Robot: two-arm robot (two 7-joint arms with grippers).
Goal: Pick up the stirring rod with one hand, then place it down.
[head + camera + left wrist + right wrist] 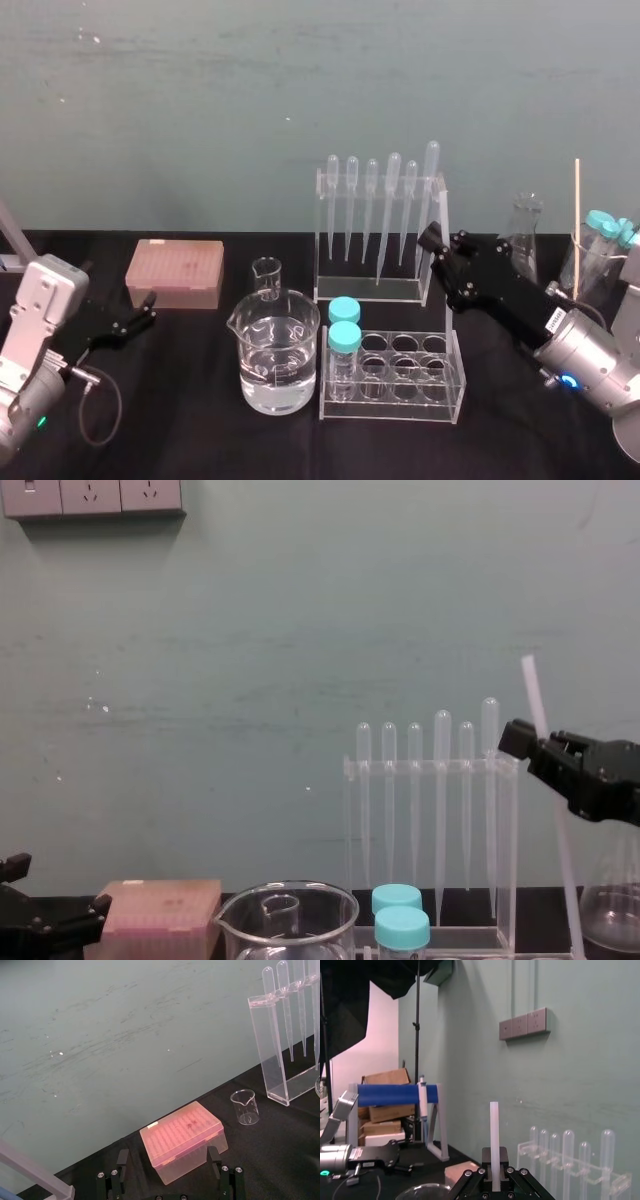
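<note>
Green wall (300, 80) stands behind the black table (190, 430) where all the glass things sit. My right gripper (541, 748) is up in the air, just to the right of the pipette rack (430, 820). It is squeezed tight on the rod (533, 695). The rod is pinched between the two fingers (470, 1181), and from my right wrist I see it poke straight out past them (494, 1130). From my chest, the rod is nearly upright and leans a little, with its top toward my left. Its top is higher than the pipettes. Its lower part runs down past the flask (612, 910) and off the bottom edge, so I cannot tell if that end touches anything. My left gripper (140, 315) rests low at the left side of the table, well apart from the rod. Its fingers (121, 1162) are spread wide and hold nothing. Right in front of it is the pink box (182, 1140), with the small beaker (245, 1106) farther along. The big beaker (275, 350) with water sits in the middle, just beside the tube rack (400, 390).
</note>
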